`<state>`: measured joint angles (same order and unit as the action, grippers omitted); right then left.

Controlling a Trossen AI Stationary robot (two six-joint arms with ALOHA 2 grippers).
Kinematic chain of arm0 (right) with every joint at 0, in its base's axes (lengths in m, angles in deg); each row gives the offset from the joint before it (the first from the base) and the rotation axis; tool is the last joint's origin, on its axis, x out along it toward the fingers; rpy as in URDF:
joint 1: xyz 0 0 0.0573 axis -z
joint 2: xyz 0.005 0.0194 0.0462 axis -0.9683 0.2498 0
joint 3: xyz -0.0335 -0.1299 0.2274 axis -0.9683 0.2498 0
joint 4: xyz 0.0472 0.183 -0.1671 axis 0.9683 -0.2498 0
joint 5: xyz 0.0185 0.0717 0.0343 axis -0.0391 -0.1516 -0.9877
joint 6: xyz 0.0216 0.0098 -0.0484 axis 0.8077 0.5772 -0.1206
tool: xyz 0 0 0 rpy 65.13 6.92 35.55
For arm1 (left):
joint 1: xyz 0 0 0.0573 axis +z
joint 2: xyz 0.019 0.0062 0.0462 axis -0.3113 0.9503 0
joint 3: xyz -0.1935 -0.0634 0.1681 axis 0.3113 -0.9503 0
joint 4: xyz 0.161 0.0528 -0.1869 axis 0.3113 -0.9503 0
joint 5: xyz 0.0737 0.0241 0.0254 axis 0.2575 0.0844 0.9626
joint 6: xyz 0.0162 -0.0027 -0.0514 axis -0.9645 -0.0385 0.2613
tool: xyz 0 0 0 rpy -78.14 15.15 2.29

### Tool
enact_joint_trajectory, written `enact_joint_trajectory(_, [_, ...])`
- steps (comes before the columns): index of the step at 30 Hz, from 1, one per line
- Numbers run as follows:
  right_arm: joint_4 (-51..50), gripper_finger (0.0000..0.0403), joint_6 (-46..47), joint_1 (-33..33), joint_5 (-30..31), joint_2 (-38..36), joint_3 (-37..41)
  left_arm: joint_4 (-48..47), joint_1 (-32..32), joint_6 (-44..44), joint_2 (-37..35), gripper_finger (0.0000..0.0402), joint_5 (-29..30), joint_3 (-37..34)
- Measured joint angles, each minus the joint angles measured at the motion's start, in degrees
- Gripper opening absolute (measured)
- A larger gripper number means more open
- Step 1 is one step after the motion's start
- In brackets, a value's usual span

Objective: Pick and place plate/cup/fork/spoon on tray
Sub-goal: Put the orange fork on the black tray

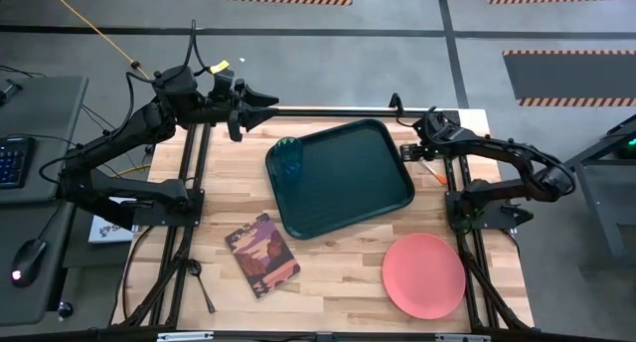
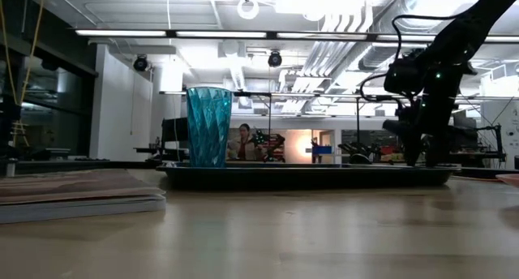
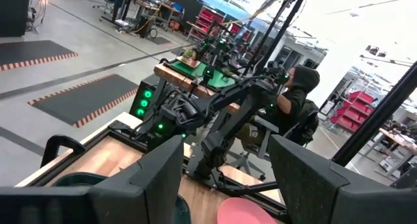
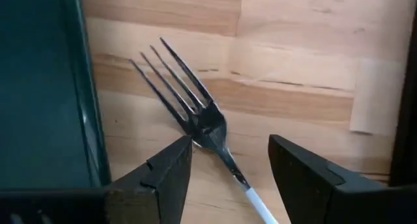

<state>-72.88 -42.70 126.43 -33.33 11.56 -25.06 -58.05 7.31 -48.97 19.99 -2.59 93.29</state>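
Note:
The dark green tray lies mid-table with the teal cup standing upright in its far left corner; the cup also shows in the low view. The fork lies on the wood just right of the tray, tines toward the far edge. My right gripper is open, low over the fork, one finger on each side of its neck, not touching. The pink plate lies flat at the near right. The dark spoon lies at the near left. My left gripper is open and empty, raised beyond the tray's far left corner.
A book with a maroon patterned cover lies near the front, left of the plate. The tray's right rim runs close beside the fork. A person sits in the room beyond the table's right side.

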Motion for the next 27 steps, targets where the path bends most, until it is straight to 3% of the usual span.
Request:
enact_joint_trajectory(9, [-6.11,0.0197,-13.88,0.0,-4.52,-1.0,-0.02,0.0,0.01,0.0,0.0,0.0216,0.01,0.0])
enact_joint_trajectory(27, [-4.95,0.0185,-12.81,0.1,-3.09,5.75,-1.28,0.02,0.0,0.55,0.0,0.0216,0.05,0.0])
